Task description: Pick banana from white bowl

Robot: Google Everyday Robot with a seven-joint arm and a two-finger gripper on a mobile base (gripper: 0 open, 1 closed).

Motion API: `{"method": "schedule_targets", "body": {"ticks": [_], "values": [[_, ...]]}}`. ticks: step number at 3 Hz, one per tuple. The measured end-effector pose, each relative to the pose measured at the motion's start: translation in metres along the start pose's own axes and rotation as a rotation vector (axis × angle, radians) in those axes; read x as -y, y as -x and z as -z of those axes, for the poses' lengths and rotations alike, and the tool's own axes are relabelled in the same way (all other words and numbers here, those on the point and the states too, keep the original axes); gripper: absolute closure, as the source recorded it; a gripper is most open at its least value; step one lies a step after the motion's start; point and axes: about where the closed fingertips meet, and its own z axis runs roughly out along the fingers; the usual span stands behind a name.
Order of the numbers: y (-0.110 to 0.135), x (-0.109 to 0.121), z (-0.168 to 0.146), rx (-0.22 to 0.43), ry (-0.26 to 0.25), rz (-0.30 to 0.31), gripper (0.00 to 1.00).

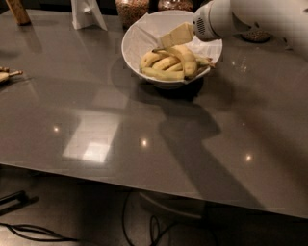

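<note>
Approach step: the cream end effector [176, 34], grip state impossible to tell, hovers over the long curved yellow banana [186, 58] in the round white bowl [131, 39]; next, lower and clamp.

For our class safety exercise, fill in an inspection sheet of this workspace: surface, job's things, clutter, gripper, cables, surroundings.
Surface: glossy grey table, light reflections.
Job's things: banana lies with other bananas in the white bowl.
Clutter: glass jars, white stand, brown object, small item at left edge.
Gripper: gripper over the bowl, just above the bananas.
Cables: dark cables on the floor under the table.
Surroundings: dark floor; nothing else seen.
</note>
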Motion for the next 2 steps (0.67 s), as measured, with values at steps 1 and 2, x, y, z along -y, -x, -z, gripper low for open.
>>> {"method": "schedule_targets", "body": {"ticks": [1, 2], "values": [[-0.019, -0.005, -0.004, -0.06, -0.002, -0.028, 0.18], [-0.035, -0.007, -0.006, -0.109, -0.005, -0.046, 0.38]]}}
